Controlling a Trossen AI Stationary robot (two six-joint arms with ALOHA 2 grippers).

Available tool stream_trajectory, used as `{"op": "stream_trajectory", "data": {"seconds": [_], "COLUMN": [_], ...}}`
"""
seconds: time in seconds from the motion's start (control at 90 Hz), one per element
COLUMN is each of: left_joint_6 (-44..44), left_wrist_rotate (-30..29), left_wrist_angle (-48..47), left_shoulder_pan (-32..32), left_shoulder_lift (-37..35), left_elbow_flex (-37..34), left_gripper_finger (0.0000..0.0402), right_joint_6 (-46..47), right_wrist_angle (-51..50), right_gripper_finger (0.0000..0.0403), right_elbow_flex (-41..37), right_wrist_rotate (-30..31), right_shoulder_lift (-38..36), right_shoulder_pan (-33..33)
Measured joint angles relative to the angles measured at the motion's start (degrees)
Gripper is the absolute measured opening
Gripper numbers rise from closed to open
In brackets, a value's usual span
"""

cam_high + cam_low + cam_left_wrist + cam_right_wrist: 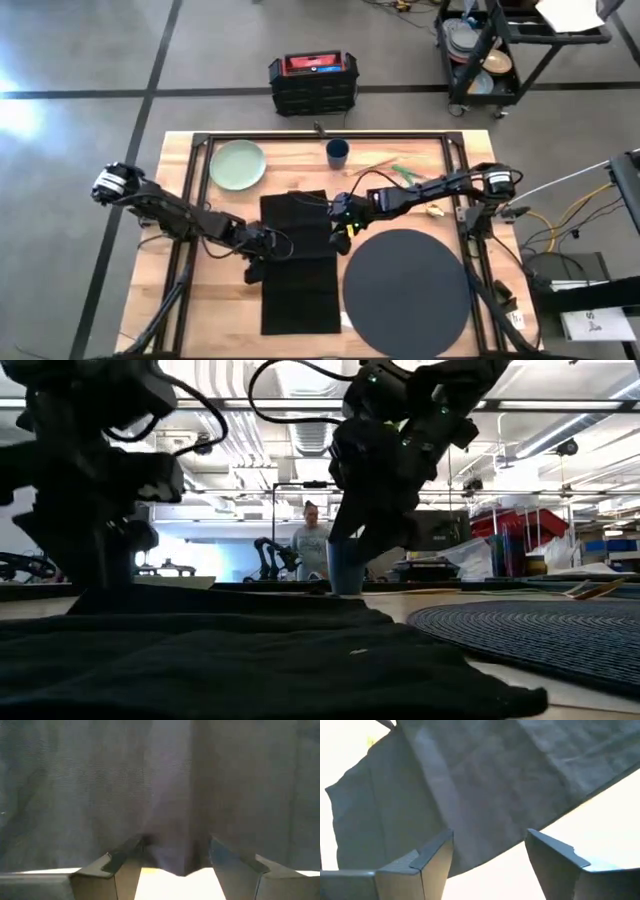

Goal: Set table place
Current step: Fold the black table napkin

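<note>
Black napkin (297, 262) flat on table (190, 300), both grippers' jaws spread at its edges

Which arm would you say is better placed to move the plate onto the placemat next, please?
Probably the left: the plate lies on its side, while the right gripper sits between napkin and placemat.

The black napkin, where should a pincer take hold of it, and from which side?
Probably at an edge, from above. The napkin lies flat on the table, so only its borders offer a fold to pinch. The left pincer sits at its left edge, the right pincer at its right edge.
</note>
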Motion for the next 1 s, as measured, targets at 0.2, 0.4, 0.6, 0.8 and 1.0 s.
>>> {"op": "stream_trajectory", "data": {"seconds": [0.2,0.4,0.6,0.8,1.0], "left_joint_6": [-0.02,0.21,2.86,4.45,5.69], "left_wrist_rotate": [-1.31,-1.0,-1.54,-4.89,-8.04], "left_wrist_angle": [0.61,-8.65,-21.82,-28.37,-31.41], "left_shoulder_pan": [-0.33,-0.33,-0.31,0.08,1.19], "left_shoulder_lift": [3.52,2.89,0.42,-2.07,-2.77], "left_elbow_flex": [2.49,7.57,14.65,21.47,25.49], "left_gripper_finger": [0.0062,0.0002,0.0,0.0,0.0], "right_joint_6": [1.2,1.19,0.63,-3.27,-5.26], "right_wrist_angle": [0.12,-0.69,-0.78,0.31,4.41], "right_gripper_finger": [0.0191,0.0152,0.0119,0.0118,0.0163], "right_elbow_flex": [-0.04,-0.15,-1.07,-1.46,-1.53], "right_wrist_rotate": [4.0,9.41,10.96,9.41,6.25], "right_shoulder_lift": [-0.55,-4.55,-8.48,-8.21,-6.81], "right_shoulder_pan": [2.16,4.12,4.63,5.63,5.76]}}
